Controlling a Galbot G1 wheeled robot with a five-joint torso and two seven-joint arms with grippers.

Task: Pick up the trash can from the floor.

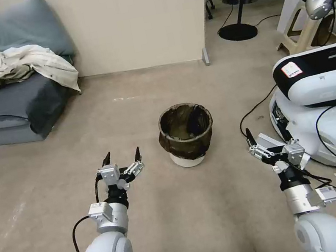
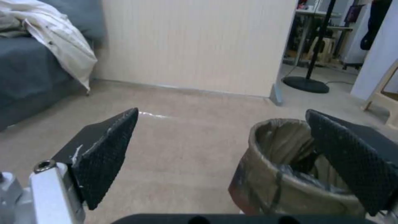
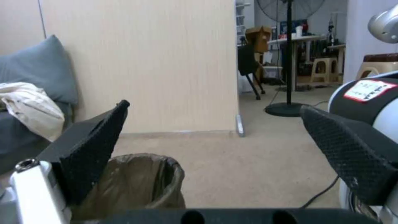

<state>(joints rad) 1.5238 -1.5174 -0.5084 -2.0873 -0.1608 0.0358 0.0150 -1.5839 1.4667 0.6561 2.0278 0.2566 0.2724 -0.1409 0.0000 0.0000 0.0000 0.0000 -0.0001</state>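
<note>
Trash can [image 1: 186, 133] is what we are facing: it is standing upright on the floor [image 1: 157, 214], ahead of both our grippers and between them, touched by neither. Its dark liner is folding over the rim, with the white base showing below. We are holding our left gripper [image 1: 121, 156] well above the carpet, just to the can's left and slightly short of it, its fingers spread wide and gripping nothing; in the left wrist view the can [image 2: 290, 168] is sitting partly behind one finger pad [image 2: 352, 165]. We are holding our right gripper [image 3: 215, 149] farther off on the can's other side, likewise released, beside the large white-and-black robot base [image 1: 327, 103]. A grey sofa [image 1: 1, 106] is standing well beyond our left gripper.
</note>
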